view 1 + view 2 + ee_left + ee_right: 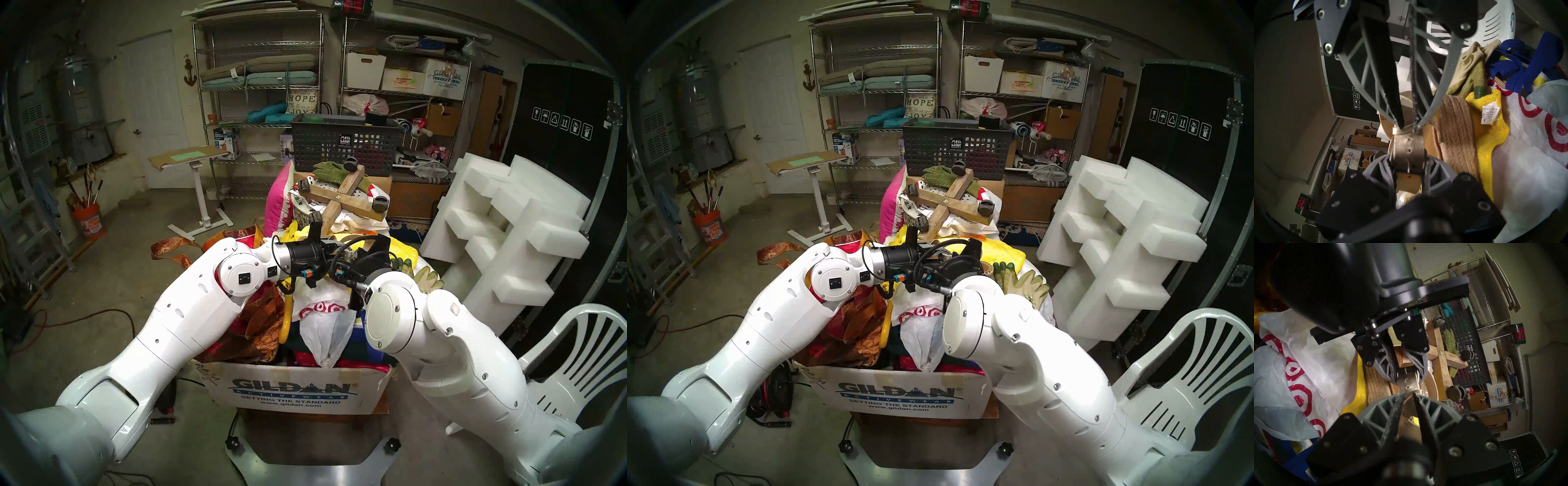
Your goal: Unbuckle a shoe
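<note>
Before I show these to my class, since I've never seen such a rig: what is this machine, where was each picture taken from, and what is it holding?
It is a robot with two white arms, a left arm and a right arm. The two wide pictures come from cameras on its head, looking down at a cardboard box heaped with plastic bags, cloth and work gloves. The two close pictures come from a camera on each wrist. On the heap lies a tan shoe with a rope sole, beside a yellow cloth. The left gripper pinches its ankle strap by the buckle; the right gripper pinches the same strap further along.
</note>
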### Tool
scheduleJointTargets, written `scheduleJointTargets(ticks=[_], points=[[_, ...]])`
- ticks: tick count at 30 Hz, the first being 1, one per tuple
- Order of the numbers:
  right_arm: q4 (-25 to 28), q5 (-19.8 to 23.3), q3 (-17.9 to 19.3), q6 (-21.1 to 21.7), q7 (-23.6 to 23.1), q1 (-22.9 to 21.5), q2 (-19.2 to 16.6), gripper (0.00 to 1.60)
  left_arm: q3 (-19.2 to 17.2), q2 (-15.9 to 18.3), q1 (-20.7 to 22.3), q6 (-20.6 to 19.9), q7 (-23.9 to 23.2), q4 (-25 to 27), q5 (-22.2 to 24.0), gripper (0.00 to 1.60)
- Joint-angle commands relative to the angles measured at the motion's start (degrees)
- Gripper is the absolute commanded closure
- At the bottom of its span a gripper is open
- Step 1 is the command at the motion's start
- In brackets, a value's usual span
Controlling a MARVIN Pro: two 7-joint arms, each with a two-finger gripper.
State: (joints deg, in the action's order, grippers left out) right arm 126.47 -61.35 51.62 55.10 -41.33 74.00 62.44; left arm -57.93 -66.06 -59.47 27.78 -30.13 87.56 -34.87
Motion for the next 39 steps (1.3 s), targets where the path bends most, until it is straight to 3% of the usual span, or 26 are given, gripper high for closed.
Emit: scheduleJointTargets(ticks=[1,19,39], points=[[0.19,-1.23,0.35,-0.10,-1.04,-1.65,0.77,0.92,-0.79,-0.51,0.50,-0.36,0.89,1.55,0.12,1.60],[-0.72,-2.57,2.59,-0.10,-3.37,-0.58,2.65,0.90,-0.49,-1.19,0.16,-0.46,1.71,2.16,0.14,1.60],[-1.03,-3.02,4.42,-0.10,-2.21,-0.18,5.16,0.87,-0.08,-1.34,0.05,0.00,0.99,1.87,0.65,1.60]])
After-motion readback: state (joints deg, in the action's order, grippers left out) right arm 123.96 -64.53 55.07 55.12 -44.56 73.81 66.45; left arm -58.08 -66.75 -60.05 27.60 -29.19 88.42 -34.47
